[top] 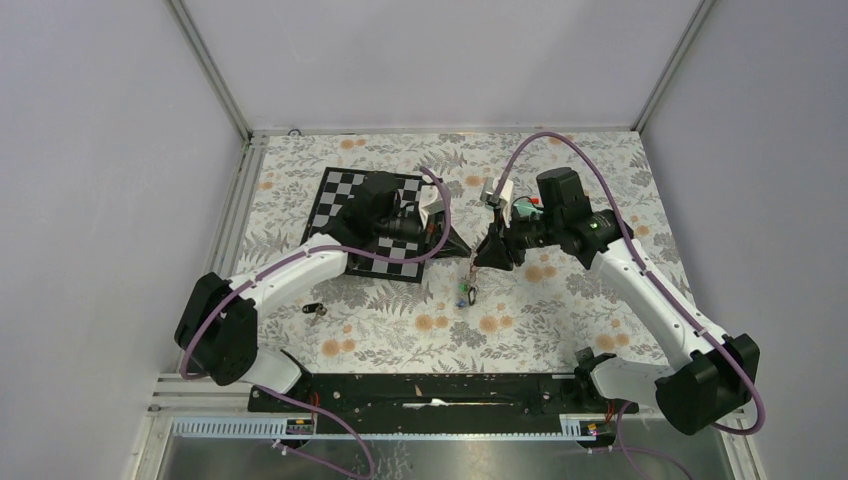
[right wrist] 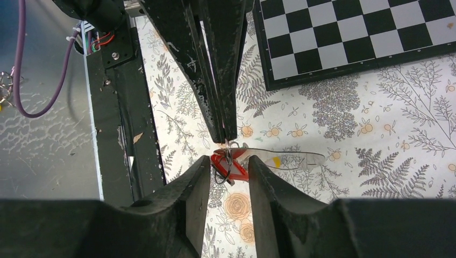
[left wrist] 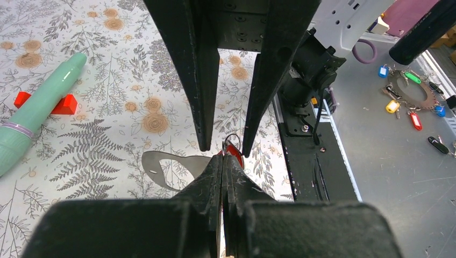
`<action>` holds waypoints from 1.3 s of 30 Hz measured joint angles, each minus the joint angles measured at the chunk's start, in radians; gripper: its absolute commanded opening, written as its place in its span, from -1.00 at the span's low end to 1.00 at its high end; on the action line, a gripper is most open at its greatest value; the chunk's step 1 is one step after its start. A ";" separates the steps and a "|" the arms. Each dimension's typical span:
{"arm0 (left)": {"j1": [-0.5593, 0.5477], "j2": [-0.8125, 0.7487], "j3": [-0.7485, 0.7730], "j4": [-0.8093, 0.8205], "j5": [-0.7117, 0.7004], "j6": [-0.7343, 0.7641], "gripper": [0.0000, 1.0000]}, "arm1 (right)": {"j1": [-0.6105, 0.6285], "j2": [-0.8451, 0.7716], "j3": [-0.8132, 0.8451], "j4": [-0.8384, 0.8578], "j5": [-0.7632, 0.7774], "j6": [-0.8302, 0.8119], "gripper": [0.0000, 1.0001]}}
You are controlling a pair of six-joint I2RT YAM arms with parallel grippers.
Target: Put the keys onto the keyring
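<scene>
Pinching the thin grey oval wire keyring steady, the left tool held its red-tagged metal key between the spread fingers of the right tool, apparently for threading.

Closed left tool blocks the way ahead of parted right tool

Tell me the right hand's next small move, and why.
Probably close the right hand on the red key tag: its fingers stand open on either side of the tag, not gripping it, while the shut left hand appears to hold the keyring just beside it, so the key needs steadying before threading.
</scene>
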 measured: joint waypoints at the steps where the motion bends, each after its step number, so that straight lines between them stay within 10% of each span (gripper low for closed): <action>1: 0.000 0.000 0.000 0.001 0.002 -0.001 -1.00 | -0.002 0.000 -0.002 0.000 -0.003 0.000 -0.28; 16: 0.010 -0.003 -0.011 0.028 0.010 -0.008 -1.00 | -0.013 0.000 -0.026 0.007 -0.027 -0.001 -0.80; 39: 0.039 -0.006 -0.092 0.253 0.079 -0.188 -1.00 | -0.016 0.002 -0.068 0.072 -0.114 0.014 -0.64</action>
